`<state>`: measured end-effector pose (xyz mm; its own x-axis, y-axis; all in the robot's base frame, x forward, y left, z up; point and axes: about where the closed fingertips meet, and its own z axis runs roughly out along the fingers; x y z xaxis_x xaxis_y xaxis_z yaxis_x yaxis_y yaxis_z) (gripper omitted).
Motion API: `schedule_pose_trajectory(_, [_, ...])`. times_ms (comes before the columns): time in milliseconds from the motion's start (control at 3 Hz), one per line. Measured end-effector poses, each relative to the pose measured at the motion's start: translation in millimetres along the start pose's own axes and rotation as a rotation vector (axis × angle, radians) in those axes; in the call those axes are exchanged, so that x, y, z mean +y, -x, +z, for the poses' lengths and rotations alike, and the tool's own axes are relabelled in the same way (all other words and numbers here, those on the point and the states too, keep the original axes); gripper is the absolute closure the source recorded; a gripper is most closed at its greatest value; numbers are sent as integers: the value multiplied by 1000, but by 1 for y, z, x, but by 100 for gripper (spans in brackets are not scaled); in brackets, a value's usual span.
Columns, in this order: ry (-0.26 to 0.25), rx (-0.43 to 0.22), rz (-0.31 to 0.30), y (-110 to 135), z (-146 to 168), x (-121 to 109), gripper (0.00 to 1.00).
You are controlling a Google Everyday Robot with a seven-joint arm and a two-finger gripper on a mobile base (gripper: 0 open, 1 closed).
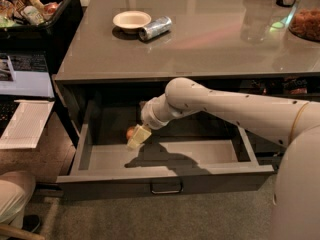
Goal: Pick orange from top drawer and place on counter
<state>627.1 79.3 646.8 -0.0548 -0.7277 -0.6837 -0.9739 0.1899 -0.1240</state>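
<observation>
The top drawer [165, 178] stands pulled open below the counter [200, 44]. The orange [130, 132] lies on the drawer floor at the left, mostly hidden behind my gripper. My gripper [136, 139] reaches down into the drawer from the right on the white arm [225, 106], and its pale fingers sit right at the orange, covering its right side.
A white bowl [131, 20] and a silver can [155, 28] lie on the counter's far left. A jar of snacks [305, 21] stands at the far right. A black bin of items [30, 9] and papers [25, 124] are to the left.
</observation>
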Motion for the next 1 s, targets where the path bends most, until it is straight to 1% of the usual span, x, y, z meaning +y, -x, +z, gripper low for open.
schedule_pose_trajectory(333, [-7,14,10,-7,13,2,0])
schedule_pose_trajectory(667, [-5,24,23,-14,21,6,14])
schedule_pose_trajectory(1000, [-4,29,30,-19,26,8,38])
